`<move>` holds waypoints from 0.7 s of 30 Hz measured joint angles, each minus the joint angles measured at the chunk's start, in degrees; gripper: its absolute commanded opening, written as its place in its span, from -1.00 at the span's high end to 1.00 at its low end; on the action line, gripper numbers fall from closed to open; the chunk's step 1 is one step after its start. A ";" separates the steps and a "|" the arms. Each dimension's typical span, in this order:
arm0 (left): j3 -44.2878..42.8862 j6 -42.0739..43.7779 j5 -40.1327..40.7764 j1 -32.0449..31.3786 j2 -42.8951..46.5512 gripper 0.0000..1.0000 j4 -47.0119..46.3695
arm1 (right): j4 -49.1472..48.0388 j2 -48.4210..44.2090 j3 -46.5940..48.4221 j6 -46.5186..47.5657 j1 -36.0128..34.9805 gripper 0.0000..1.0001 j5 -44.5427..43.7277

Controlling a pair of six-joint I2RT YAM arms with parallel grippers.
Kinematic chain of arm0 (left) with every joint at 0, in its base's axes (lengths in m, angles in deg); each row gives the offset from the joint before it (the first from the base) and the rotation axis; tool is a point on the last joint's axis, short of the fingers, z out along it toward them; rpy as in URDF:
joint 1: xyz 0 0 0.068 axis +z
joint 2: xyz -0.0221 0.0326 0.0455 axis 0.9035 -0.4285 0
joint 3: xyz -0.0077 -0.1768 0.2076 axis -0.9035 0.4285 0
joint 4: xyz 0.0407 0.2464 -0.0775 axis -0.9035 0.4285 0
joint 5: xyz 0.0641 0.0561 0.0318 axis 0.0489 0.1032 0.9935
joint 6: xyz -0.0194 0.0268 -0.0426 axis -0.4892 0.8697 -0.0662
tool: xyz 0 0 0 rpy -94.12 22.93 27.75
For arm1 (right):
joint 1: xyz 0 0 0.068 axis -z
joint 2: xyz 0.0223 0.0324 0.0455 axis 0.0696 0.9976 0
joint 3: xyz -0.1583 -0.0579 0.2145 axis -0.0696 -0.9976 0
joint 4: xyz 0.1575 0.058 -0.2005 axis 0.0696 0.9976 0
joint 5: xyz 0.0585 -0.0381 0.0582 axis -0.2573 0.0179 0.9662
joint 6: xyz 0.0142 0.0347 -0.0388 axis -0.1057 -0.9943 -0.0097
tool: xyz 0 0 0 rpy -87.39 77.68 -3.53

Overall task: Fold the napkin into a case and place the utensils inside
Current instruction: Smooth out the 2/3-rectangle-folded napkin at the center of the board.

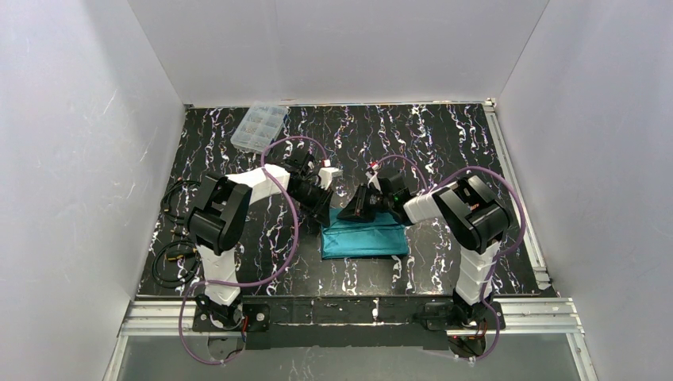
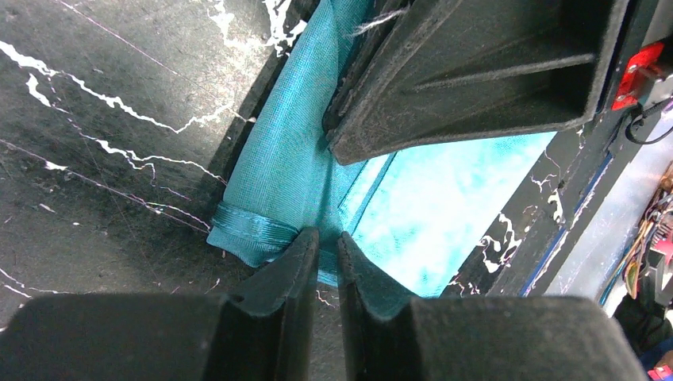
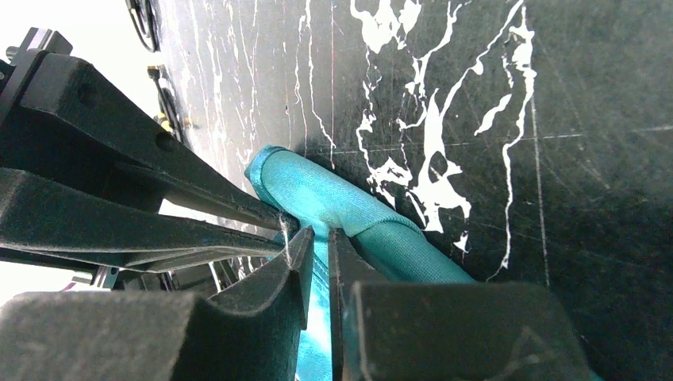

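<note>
So here the teal-green cloth napkin with the lighter stitched hem was lying as a flat folded rectangle on the black white-veined tabletop, a bit below centre of the overhead frame. Both arms met at its upper left corner.

The left gripper was clenched on the hemmed corner, with cloth bunched between its tips at the bottom of its own camera's frame. The right gripper sat just beside it. Its jaws were nearly together with a thin fold of the same cloth running between them, so I'd call that a pinch too. The edge there was lifted into a rounded roll.

My read: this was mid-fold, not a finished case, since no diagonal flap showed. I couldn't spot the utensils in any view. There was only a clear plastic compartment box at the upper left of the overhead frame, well apart from the cloth.

The next move probably called for both arms carrying that corner over together. They'd need to do it without dragging the layers underneath, then lay it down flat for a straight crease.
</note>
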State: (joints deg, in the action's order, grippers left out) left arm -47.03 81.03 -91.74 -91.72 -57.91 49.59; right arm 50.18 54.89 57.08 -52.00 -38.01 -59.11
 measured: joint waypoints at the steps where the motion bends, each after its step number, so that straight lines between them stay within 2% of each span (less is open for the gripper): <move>1: -0.09 -0.13 0.17 -0.11 0.00 0.64 0.09 | 0.17 0.00 0.00 0.13 0.17 0.56 0.42; 8: -1.38 -0.11 1.46 -0.74 0.50 0.41 2.80 | 0.66 0.26 0.02 0.35 0.26 0.61 1.53; 14: -8.85 1.44 2.08 -0.76 2.51 0.39 10.67 | 0.79 0.24 0.02 0.59 0.26 0.59 1.44; 21: -16.02 8.26 2.01 -0.74 10.75 0.40 18.82 | 4.83 -2.03 0.04 2.49 0.26 0.58 0.07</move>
State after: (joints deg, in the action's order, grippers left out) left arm -63.05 89.30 -89.73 -92.46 -47.16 68.41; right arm 55.01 52.86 57.13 -49.51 -37.75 -59.05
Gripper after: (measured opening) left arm 0.304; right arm 0.207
